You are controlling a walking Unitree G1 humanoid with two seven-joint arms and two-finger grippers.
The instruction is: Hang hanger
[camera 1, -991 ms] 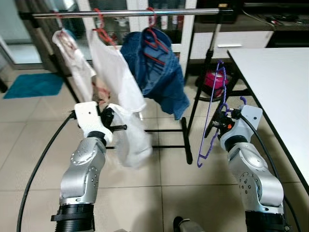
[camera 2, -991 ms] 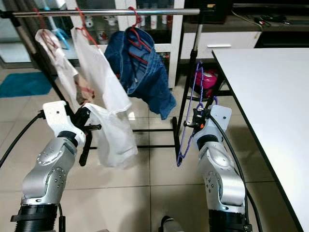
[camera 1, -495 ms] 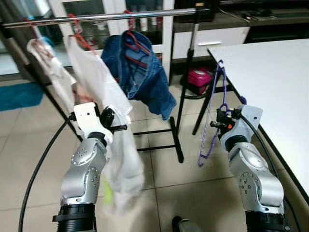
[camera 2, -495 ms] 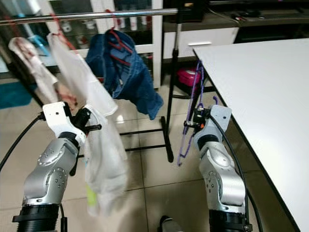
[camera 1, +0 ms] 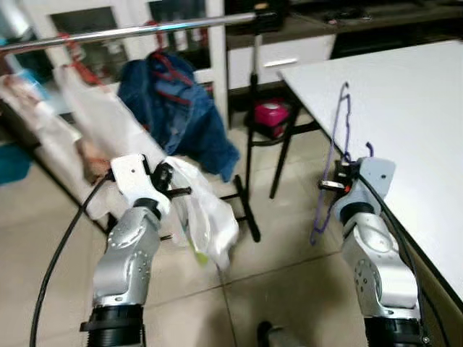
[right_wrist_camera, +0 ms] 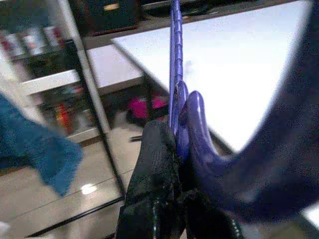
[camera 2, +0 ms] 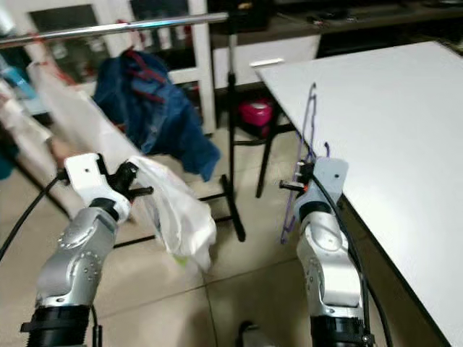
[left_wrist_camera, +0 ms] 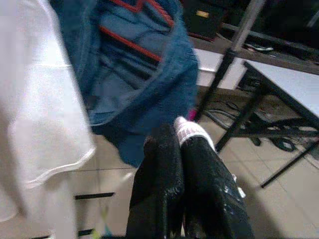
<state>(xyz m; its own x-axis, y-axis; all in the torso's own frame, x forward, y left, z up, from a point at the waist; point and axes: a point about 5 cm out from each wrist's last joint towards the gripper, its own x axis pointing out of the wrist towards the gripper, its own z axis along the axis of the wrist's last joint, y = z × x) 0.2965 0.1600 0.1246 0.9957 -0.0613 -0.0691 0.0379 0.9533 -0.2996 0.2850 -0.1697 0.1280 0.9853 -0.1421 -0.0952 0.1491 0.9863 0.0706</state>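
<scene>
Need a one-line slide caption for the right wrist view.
Right gripper shut on the purple hanger, white table behind.

right gripper (camera 1: 331,185) clamps a purple hanger (camera 1: 331,157) upright beside the white table (camera 1: 405,101) edge; left gripper (camera 1: 176,191) grips a white garment (camera 1: 206,220) below the rail (camera 1: 130,30).

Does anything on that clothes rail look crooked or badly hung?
The blue denim is bunched and slung lopsided over its red hanger on the rail, not hanging flat. The purple hanger is off the rail, in the right gripper.
</scene>
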